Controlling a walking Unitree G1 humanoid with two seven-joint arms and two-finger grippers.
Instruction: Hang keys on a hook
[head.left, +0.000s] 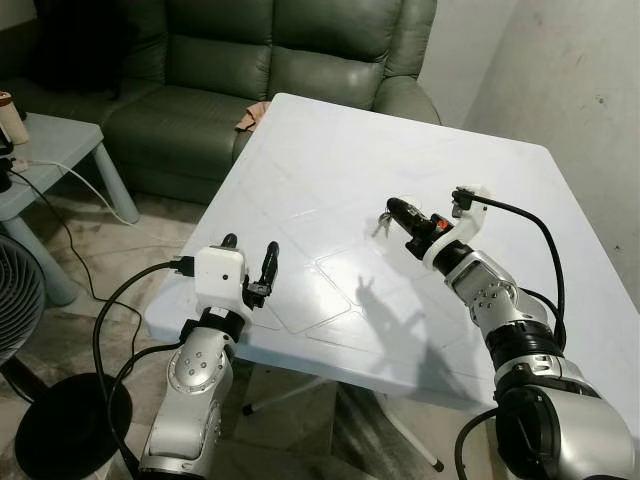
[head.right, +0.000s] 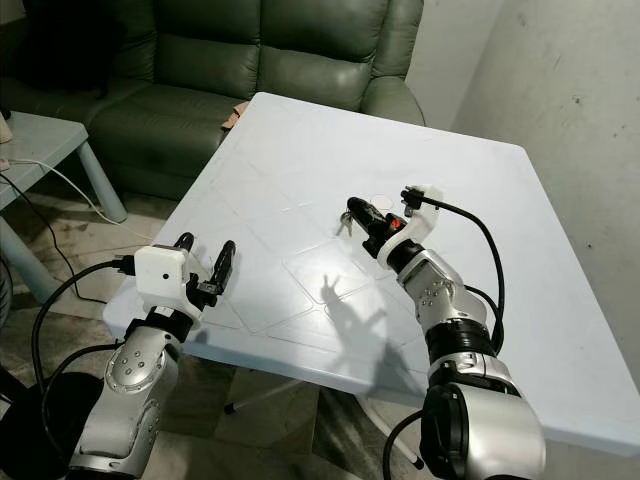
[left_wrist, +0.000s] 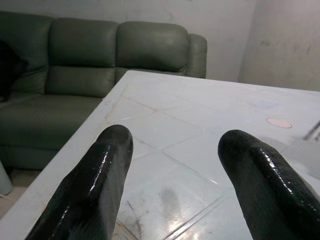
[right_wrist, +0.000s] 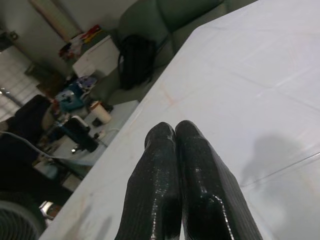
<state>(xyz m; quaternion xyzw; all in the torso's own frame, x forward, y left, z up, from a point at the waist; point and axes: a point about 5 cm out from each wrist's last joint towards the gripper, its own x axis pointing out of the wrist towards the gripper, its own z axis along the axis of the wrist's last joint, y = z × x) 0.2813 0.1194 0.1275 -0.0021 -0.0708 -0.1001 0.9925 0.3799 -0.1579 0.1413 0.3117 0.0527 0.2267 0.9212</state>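
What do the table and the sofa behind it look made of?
Table: likely moulded white plastic, semi-gloss, with faint moulded panel lines and soft reflections. Sofa: grey-green leather or faux leather, judging by its sheen and creases; which one is unclear.

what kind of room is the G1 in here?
Most likely a home living room. A green leather sofa stands behind the white folding table, with a small blue side table and a floor fan to the robot's left.

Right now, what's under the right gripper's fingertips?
The keys hang just below the tips of the right gripper, above the white table. The fingers look shut, but their hold on the keys is hidden.
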